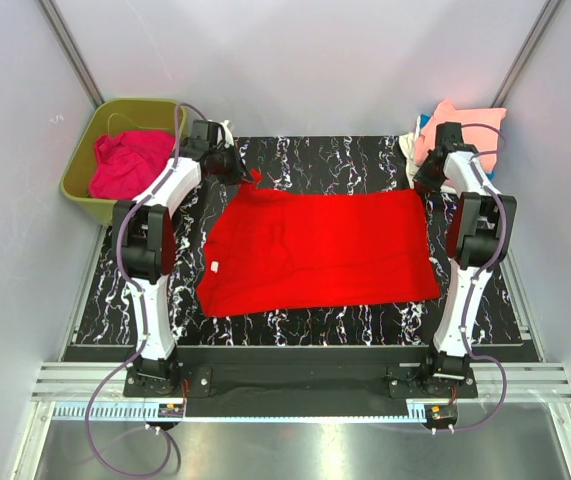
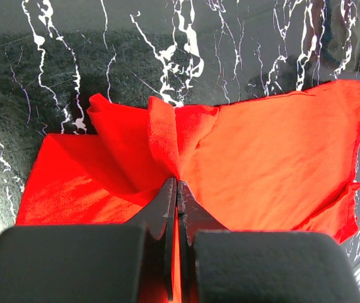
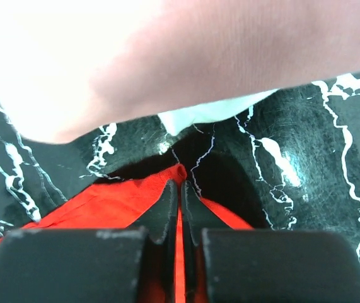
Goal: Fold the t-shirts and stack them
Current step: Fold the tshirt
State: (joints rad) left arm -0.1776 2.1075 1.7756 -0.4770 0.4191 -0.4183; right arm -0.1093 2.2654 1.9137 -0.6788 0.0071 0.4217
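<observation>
A bright red t-shirt [image 1: 320, 250] lies spread on the black marbled mat [image 1: 295, 155]. My left gripper [image 1: 248, 176] is shut on its far left corner, pinching a raised fold of red cloth [image 2: 167, 142] between the jaws [image 2: 178, 184]. My right gripper [image 1: 422, 186] is shut on the far right corner, with red cloth [image 3: 123, 199] bunched between its jaws [image 3: 180, 183]. A magenta-pink t-shirt [image 1: 128, 162] lies in the olive-green tub [image 1: 77, 170]. Peach, white and blue shirts [image 1: 465, 125] are piled at the far right; the peach one [image 3: 230, 50] fills the top of the right wrist view.
The tub stands off the mat at the far left. The pile of shirts lies just behind my right gripper. Grey walls close in both sides. The mat's near edge meets a metal rail [image 1: 295, 385] by the arm bases.
</observation>
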